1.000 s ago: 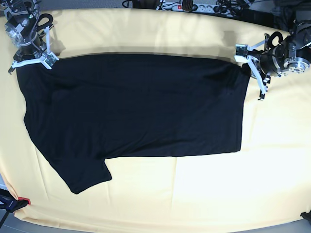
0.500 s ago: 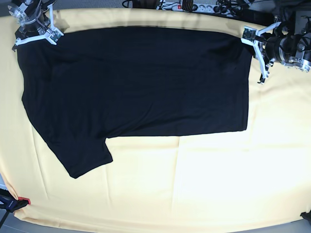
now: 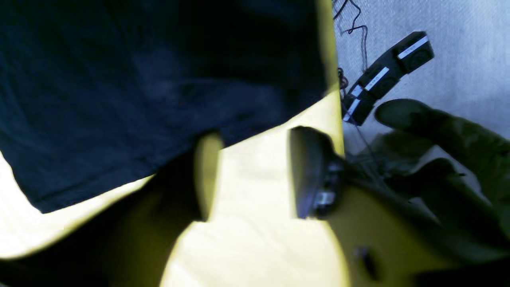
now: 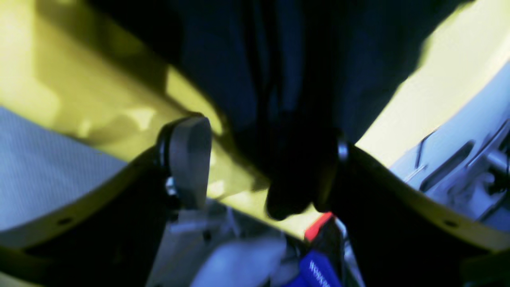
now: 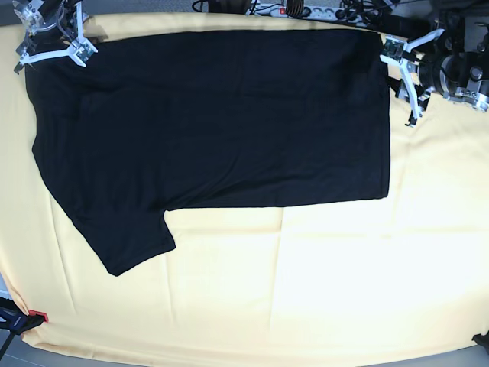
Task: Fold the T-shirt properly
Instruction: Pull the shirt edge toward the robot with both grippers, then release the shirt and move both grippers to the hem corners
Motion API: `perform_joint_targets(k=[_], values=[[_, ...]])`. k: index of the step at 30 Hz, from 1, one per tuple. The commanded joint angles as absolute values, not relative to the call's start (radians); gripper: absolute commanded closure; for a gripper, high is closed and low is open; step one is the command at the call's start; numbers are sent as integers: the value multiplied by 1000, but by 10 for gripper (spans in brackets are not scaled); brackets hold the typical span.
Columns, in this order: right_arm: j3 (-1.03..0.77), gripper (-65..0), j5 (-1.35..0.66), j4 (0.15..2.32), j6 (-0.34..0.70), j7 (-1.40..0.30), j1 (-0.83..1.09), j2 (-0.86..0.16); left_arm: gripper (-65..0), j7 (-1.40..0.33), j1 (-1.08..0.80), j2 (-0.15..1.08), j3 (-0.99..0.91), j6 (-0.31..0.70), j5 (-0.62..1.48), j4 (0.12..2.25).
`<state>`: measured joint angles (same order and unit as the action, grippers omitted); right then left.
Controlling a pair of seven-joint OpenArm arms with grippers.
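Mostly blurred wrist views. T-shirt (image 5: 214, 122) flat on tablecloth (image 5: 321, 290); left gripper (image 3: 251, 171) spread, empty, by its corner; right gripper (image 4: 263, 159) parted, cloth between fingers, grip unclear.

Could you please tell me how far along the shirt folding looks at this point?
Early. Done: the T-shirt lies flat on the tablecloth, plain side up. In hand: the left pincer and right pincer sit open at its far corners, holding nothing. Left: no fold shows yet, and one sleeve still sticks out.

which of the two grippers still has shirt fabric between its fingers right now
The right gripper: T-shirt cloth bunches between its fingers. The left gripper shows only yellow tablecloth in its gap.
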<state>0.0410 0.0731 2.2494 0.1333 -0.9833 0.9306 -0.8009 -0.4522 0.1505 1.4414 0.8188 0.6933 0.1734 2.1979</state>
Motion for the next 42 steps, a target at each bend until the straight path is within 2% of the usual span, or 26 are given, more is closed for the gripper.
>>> perform_joint_targets(k=[1,4,9,15,19,23,26,29,34,38,42], values=[[32,-396,85,2288,128,-1009,936,-815,-329,-484,162,1466,810,698,193,2223],[32,-396,94,2356,131,-1052,937,-815,-329,-585,162,1473,810,698,251,2275],[31,-396,193,2356,78,-1058,954,-815,-329,-590,162,1522,809,693,259,2347],[3,-394,331,2356,-18,-1052,955,-815,-329,-593,164,1529,809,390,165,2356],[-76,-394,360,2356,-43,-1037,955,-815,-329,-596,164,1529,809,231,109,2356],[-188,-390,326,2356,-76,-910,952,-815,-329,-624,165,1511,809,95,53,2346],[-273,-389,200,2356,-78,-805,946,-815,-329,-637,165,1465,809,33,56,2315],[-312,-390,101,2356,-58,-789,888,-815,-329,-652,167,1402,799,-65,21,2243],[-316,-390,75,2356,-56,-784,812,-815,-329,-690,166,1242,632,-203,-3,2064],[-316,-390,75,2356,-58,-786,812,-815,-329,-694,163,1087,380,-199,130,1909],[-316,-390,74,2356,-56,-785,815,-814,-329,-710,163,906,47,9,509,1755]])
